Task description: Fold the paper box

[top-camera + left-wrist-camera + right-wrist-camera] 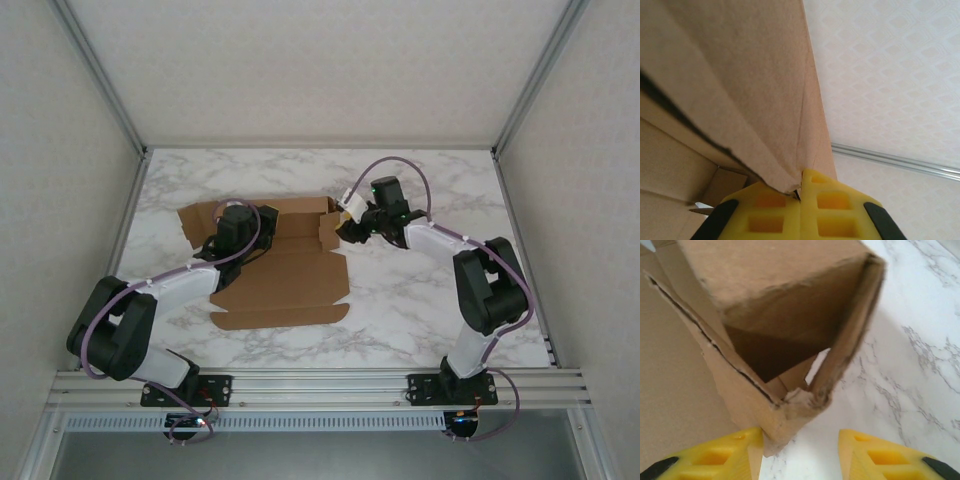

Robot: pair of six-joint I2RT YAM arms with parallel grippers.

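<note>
Paper box (285,285) is lying on the white marble-patterned bench (430,310), a little left of the middle, brown and only partly folded. We are seeing its broad flat panels spreading toward the near edge, while its far strip is standing up as low walls with a raised end at the right. Across it the left arm (170,290) is reaching from the near left, its wrist hanging over the far left part of the sheet. The right arm (480,280) is bending in from the near right toward that raised right end. From the left wrist we are looking at the left fingers (835,207), their yellow pads pressing together and clenching the edge of a cardboard flap that is rising away above them. From the right wrist we are looking at the right fingers (880,455), which are standing apart and gripping nothing. A folded-up corner of the cardboard is sitting just ahead of them. Its lowest tip is touching the finger at the picture's left, and the other finger is hanging clear over bare marble.
</note>
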